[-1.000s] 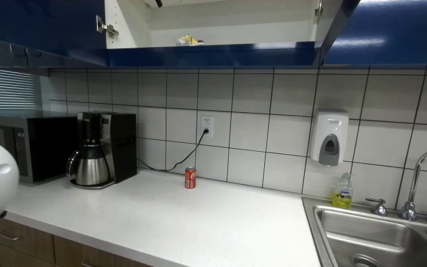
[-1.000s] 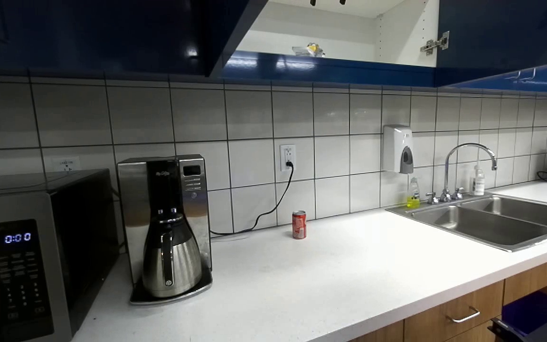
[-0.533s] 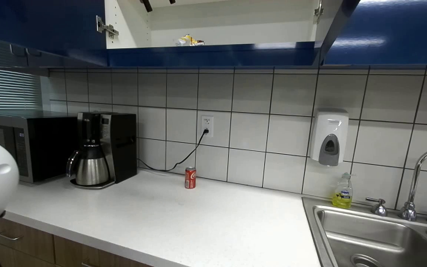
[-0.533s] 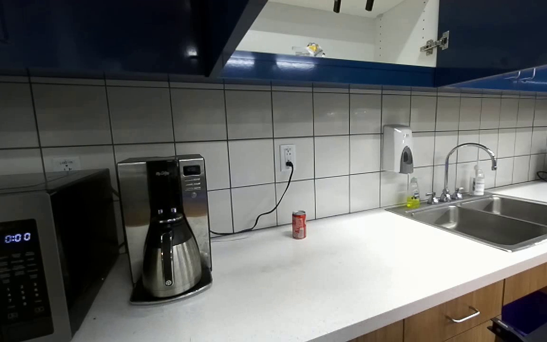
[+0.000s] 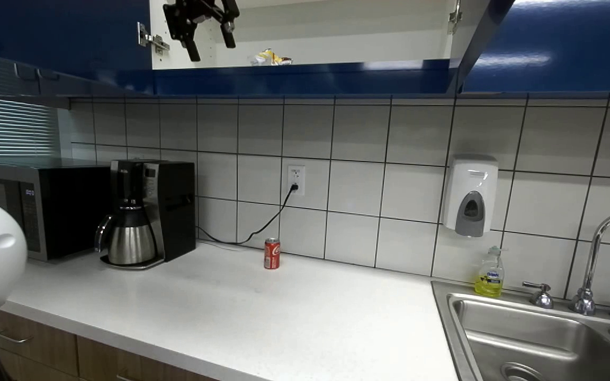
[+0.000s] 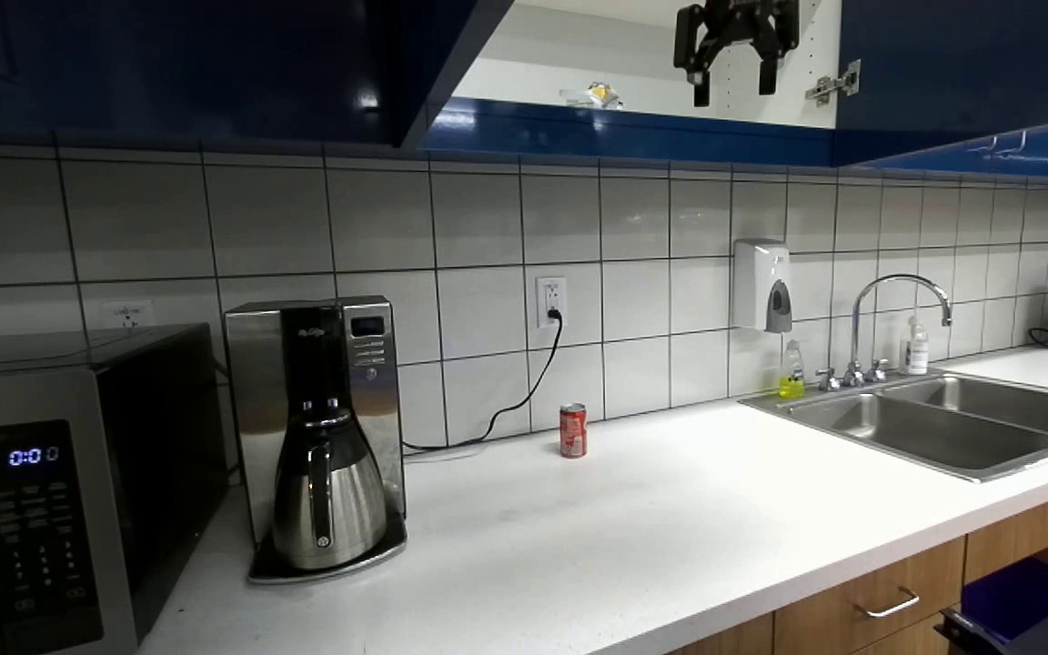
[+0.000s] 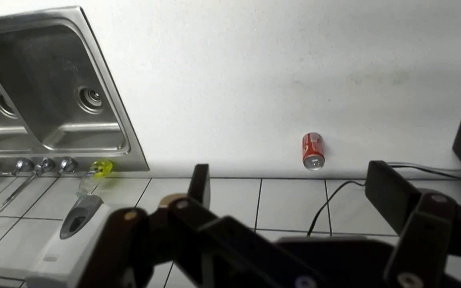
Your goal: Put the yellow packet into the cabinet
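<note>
The yellow packet [image 5: 270, 57], crinkled with whitish and dark parts, lies on the floor of the open overhead cabinet [image 5: 337, 39], just behind its blue front edge. The packet [image 6: 603, 93] and the cabinet [image 6: 651, 141] show in both exterior views; the packet's lower part is hidden by the edge. My gripper [image 5: 212, 50] hangs fingers down by the cabinet opening, apart from the packet; it also shows so in an exterior view [image 6: 734, 93]. In the wrist view my gripper [image 7: 289, 170] is open, with nothing between its fingers. The packet is out of the wrist view.
A red can [image 7: 313, 150] stands on the white counter [image 5: 305, 317] near the tiled wall. A coffee maker [image 6: 324, 437] and microwave [image 6: 51, 491] stand beside it. A sink [image 5: 527, 338], soap dispenser [image 5: 472, 196] and soap bottle [image 5: 489, 272] are at the far side. Open blue doors [image 6: 961, 73] flank the cabinet.
My gripper has come down into both exterior views, from just its fingertips at the top edge to most of its fingers showing. The packet and the can have not moved.
</note>
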Robot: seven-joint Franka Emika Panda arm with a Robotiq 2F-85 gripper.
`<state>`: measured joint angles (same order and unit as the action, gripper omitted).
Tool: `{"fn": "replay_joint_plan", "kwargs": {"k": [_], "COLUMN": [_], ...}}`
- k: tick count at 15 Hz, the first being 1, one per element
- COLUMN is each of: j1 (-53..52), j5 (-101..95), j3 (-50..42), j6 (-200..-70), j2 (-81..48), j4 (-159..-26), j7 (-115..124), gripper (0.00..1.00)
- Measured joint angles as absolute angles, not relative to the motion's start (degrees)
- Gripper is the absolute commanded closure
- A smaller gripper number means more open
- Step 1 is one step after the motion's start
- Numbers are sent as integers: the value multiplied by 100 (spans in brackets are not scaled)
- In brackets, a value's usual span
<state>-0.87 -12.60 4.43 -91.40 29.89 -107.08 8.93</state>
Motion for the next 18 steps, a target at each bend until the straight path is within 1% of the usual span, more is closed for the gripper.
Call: {"fn": "replay_joint_plan", "kwargs": {"k": [10,15,18], "j1": [-144,-158,-161], "j5": [-1240,-1243,-1244], "j3": [343,331,331], "j6": [-9270,-9273,-9273], "j2": [3652,3902,3956], "j4": [-12716,-13321,-13402], "j7": [469,290,272], "gripper": [0,0,0]}}
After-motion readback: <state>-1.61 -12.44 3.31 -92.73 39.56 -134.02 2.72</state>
